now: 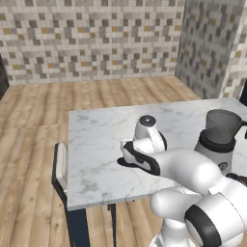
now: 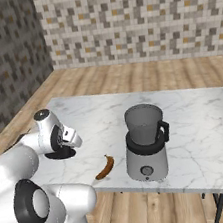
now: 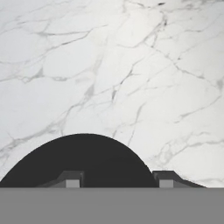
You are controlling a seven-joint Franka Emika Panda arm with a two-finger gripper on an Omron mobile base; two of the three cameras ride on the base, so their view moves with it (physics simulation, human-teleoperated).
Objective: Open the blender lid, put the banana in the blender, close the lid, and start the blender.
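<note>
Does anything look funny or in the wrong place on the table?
The blender stands open-topped: its black lid is held in the gripper just above the marble table, away from the jar. The banana lies near the table's front edge. Nothing looks spilled or broken.

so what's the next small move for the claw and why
Probably keep the claw shut and lower the lid to the table. The flat round black lid is still held above the white marble counter, the dark grey jar stands open, and the small orange-brown banana waits beside its base.

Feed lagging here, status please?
Tool shut on flat black round lid, low over marble counter. Grey blender jar open. Orange-brown banana beside it.
</note>
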